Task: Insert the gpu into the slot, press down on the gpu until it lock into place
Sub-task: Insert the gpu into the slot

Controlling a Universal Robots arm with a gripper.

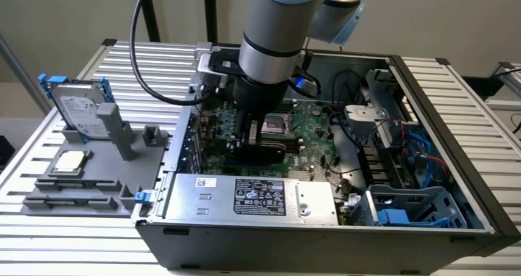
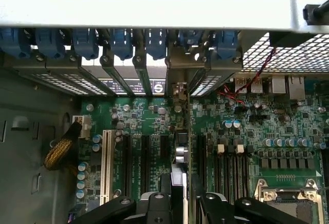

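- One end effector (image 2: 177,203) clamps the gpu (image 2: 179,149), which stands upright and edge-on over the motherboard (image 2: 216,118).
- Gpu long axis runs from end effector toward the motherboard's rear edge.
- Judgement: seating direction is straight down.

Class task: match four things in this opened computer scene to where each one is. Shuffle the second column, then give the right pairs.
1. gpu
2. hard drive
3. power supply box
4. processor chip

A. inside the case, along its near wall
B. standing upright on the grey stand
C. held in the gripper
D. lying flat on the grey stand

Pairs: 1-C, 2-B, 3-A, 4-D
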